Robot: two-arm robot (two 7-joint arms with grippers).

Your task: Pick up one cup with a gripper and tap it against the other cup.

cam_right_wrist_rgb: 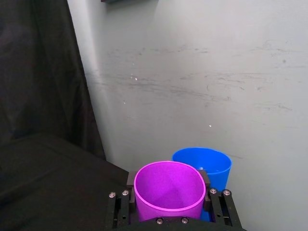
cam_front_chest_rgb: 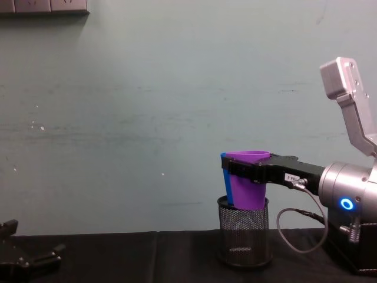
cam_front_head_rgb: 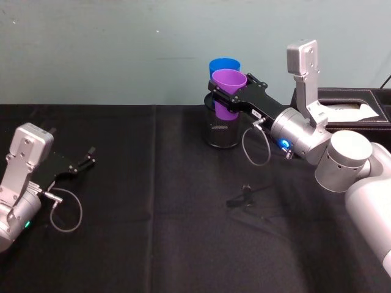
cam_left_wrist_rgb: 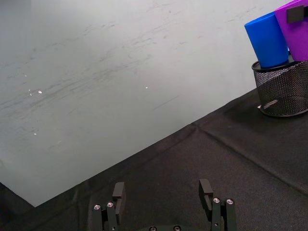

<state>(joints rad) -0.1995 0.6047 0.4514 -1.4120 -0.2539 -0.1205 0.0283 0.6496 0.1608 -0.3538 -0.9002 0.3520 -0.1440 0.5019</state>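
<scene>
black cloth covers the table (cam_front_head_rgb: pixel 153 244) in front of us, with a pale green wall (cam_front_head_rgb: pixel 122 49) behind it. our right arm reaches from about 4 o'clock toward the middle back of the table, its silver wrist and blue ring light raised off the cloth and the forearm angled up and inward. our right gripper (cam_front_head_rgb: pixel 229 97) is clenched on the purple cup (cam_front_head_rgb: pixel 228 91), its flat black jaws pressed on either side of the cup just below the rim, holding it upright in the air. in the right wrist view we look down into the purple cup (cam_right_wrist_rgb: pixel 168 192) with a jaw on each side. the blue cup (cam_front_head_rgb: pixel 223 66) stands on the black wire-mesh pen holder (cam_front_head_rgb: pixel 222 128) at about 12 o'clock, just behind the purple cup; in the chest view the two cups overlap and seem to touch, though we cannot tell for sure. our left arm rests low at about 8 o'clock, well apart from the cups, its left gripper (cam_front_head_rgb: pixel 85 160) pointing inward with the jaws spread and holding nothing.
</scene>
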